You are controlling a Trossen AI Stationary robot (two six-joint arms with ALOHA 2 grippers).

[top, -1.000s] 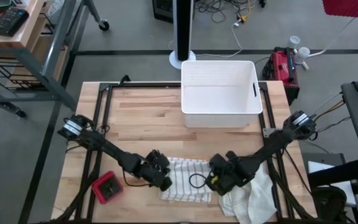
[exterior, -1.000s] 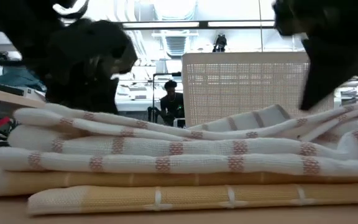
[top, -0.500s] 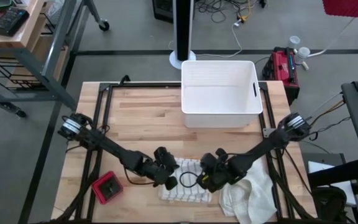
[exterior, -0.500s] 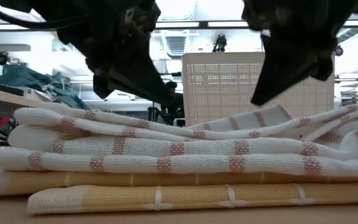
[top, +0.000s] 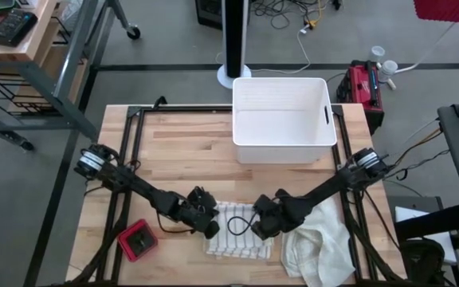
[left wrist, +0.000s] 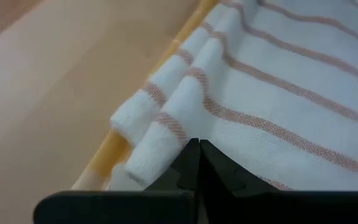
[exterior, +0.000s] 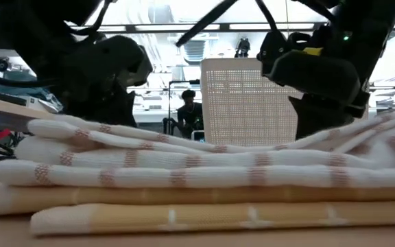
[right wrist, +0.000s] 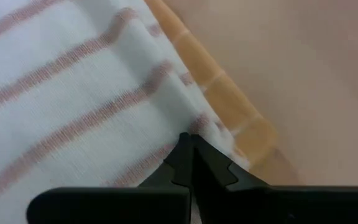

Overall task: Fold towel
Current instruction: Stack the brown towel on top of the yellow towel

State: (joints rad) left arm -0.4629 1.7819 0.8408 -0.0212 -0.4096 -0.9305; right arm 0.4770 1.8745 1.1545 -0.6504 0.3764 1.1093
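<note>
The towel point(top: 239, 231), white with thin reddish stripes, lies folded in several layers near the table's front edge, on top of a folded yellow towel point(exterior: 184, 216). My left gripper point(top: 212, 229) is shut and stands at the striped towel's left edge, its tips point(left wrist: 197, 146) down on the cloth by a rolled fold. At the towel's right edge my right gripper point(top: 258, 228) is also shut, its tips point(right wrist: 188, 140) on the top layer. In the low view both grippers point(exterior: 108, 82) point(exterior: 321, 82) stand behind the stack. My left gripper sets its shut fingertips on the towel's top layer point(left wrist: 229, 134) close to the left-edge fold, slanting down from the table's left. The towel lies flat on the stack. My right gripper sets its shut fingertips on the top layer point(right wrist: 154, 134) near the right edge, slanting steeply down from the right. Nothing shows between either pair of fingers.
A white bin point(top: 281, 119) stands at the back middle of the table. A crumpled plain white cloth point(top: 319, 251) lies at the front right, beside the right arm. A small red object point(top: 138, 241) sits at the front left. Bare wood stretches between bin and towels.
My right gripper has gone toward the table's left and down onto the towel's right edge. My left gripper swung in over the towel and came back down at its left edge. The raised fold at the towel's right has sunk flatter, and the towel looks about as wide from above.
</note>
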